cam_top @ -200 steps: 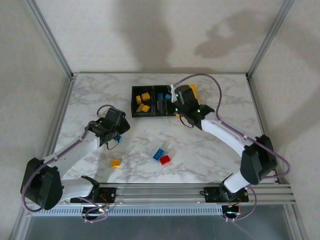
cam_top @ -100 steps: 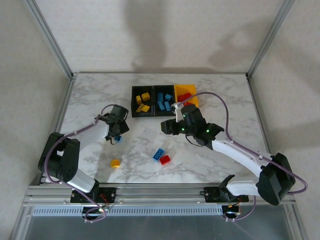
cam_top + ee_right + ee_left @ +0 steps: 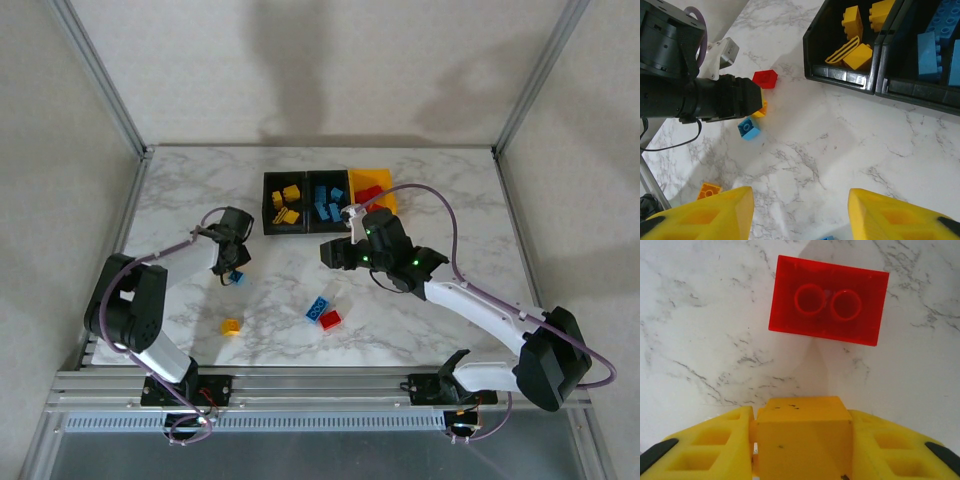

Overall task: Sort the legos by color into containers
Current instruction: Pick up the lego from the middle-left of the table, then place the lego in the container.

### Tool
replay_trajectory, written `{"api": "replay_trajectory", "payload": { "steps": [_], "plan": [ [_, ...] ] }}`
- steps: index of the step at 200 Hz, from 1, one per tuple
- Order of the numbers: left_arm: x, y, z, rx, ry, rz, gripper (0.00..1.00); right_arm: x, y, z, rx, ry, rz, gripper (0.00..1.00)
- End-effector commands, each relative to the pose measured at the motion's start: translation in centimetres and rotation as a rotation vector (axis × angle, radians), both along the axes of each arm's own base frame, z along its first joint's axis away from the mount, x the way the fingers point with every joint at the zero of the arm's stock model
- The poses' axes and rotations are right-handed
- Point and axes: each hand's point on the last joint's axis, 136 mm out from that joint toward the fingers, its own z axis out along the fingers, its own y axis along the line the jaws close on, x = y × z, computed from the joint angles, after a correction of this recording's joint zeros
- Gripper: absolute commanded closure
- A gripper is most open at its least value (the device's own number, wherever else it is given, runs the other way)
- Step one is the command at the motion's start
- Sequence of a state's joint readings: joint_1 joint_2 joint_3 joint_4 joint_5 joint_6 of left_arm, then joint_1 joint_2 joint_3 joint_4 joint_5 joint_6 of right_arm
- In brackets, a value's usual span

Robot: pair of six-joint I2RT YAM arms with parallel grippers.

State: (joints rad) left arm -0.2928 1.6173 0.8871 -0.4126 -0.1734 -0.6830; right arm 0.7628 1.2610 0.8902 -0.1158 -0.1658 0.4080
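Nearest the bases, loose on the white marbled tabletop [image 3: 420,300]: a small yellow-orange studded plastic brick [image 3: 231,325] on the left; a blue studded plastic brick [image 3: 316,309] touching a red studded plastic brick [image 3: 329,320] near the middle.

Further in, the left gripper [image 3: 759,106] sits low over the table; its yellow fingers [image 3: 710,440] look clenched on a plain yellow plastic block [image 3: 802,437], which we take for a lego; a translucent red plastic brick [image 3: 829,300] lies just ahead of the tips, a small light-blue plastic brick [image 3: 748,127] just beside them.

The right gripper [image 3: 800,212] hangs above the table between the loose pieces and the bins, fingers spread wide, carrying nothing.

Farthest, three joined bins: a left black plastic bin [image 3: 285,229] with yellow pieces; a middle black plastic bin [image 3: 920,89] with blue; a yellow-orange plastic bin [image 3: 385,178] with red.

Our reading: the left arm's step is delivering its yellow block. To do it well, we lift straight up first, so neither neighbouring brick gets dragged; cross the front wall with clearance; release low inside the left black bin, away from the divider; send the right arm to the blue-red pair so the arms stay apart.
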Motion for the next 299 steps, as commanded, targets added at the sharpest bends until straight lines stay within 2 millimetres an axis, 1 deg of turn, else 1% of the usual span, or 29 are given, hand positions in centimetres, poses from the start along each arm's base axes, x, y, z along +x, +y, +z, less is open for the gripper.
{"api": "replay_trajectory", "payload": {
  "steps": [1, 13, 28, 58, 94, 115, 124, 162, 186, 219, 253, 287, 299],
  "plan": [
    [0.7, 0.2, 1.7, 0.008, -0.035, -0.007, 0.65, -1.5, 0.6, 0.8, 0.034, -0.009, 0.061, 0.48],
    [0.9, -0.1, 2.6, -0.005, -0.054, -0.013, 0.67, -2.0, 0.7, 0.5, 0.037, -0.005, 0.083, 0.48],
    [1.1, -0.3, 3.6, -0.017, -0.070, -0.017, 0.67, -2.4, 0.7, 0.2, 0.038, 0.000, 0.093, 0.48],
    [2.3, -1.8, 6.2, -0.054, -0.122, -0.044, 0.67, -2.0, 0.0, -0.6, 0.018, 0.005, 0.051, 0.46],
    [4.6, -4.9, 9.5, -0.078, -0.183, -0.099, 0.67, -1.7, -0.8, -0.4, 0.010, -0.003, 0.003, 0.45],
    [6.6, -7.0, 11.2, -0.088, -0.218, -0.132, 0.67, -1.7, -1.3, -0.3, 0.007, -0.004, -0.019, 0.45],
    [7.4, -7.8, 11.6, -0.091, -0.226, -0.143, 0.67, -1.8, -1.4, -0.2, 0.011, -0.005, -0.025, 0.45],
    [11.1, -11.3, 11.8, -0.102, -0.237, -0.191, 0.67, -2.1, -2.2, -0.2, 0.020, 0.000, -0.053, 0.45],
    [13.3, -13.0, 11.0, -0.111, -0.225, -0.213, 0.67, -2.3, -2.7, -0.1, 0.020, 0.000, -0.068, 0.45],
    [15.8, -14.3, 9.6, -0.095, -0.203, -0.227, 0.67, -2.3, -3.2, 0.1, 0.018, -0.001, -0.089, 0.45],
    [17.4, -15.0, 8.3, -0.087, -0.183, -0.238, 0.64, -2.4, -3.6, 0.2, 0.012, -0.003, -0.106, 0.46],
    [18.3, -15.8, 6.9, -0.098, -0.163, -0.253, 0.62, -2.2, -3.8, 0.0, -0.002, -0.001, -0.116, 0.46],
    [18.4, -15.9, 6.6, -0.100, -0.158, -0.256, 0.59, -2.2, -3.8, 0.1, -0.004, 0.001, -0.118, 0.46]
  ]
}}
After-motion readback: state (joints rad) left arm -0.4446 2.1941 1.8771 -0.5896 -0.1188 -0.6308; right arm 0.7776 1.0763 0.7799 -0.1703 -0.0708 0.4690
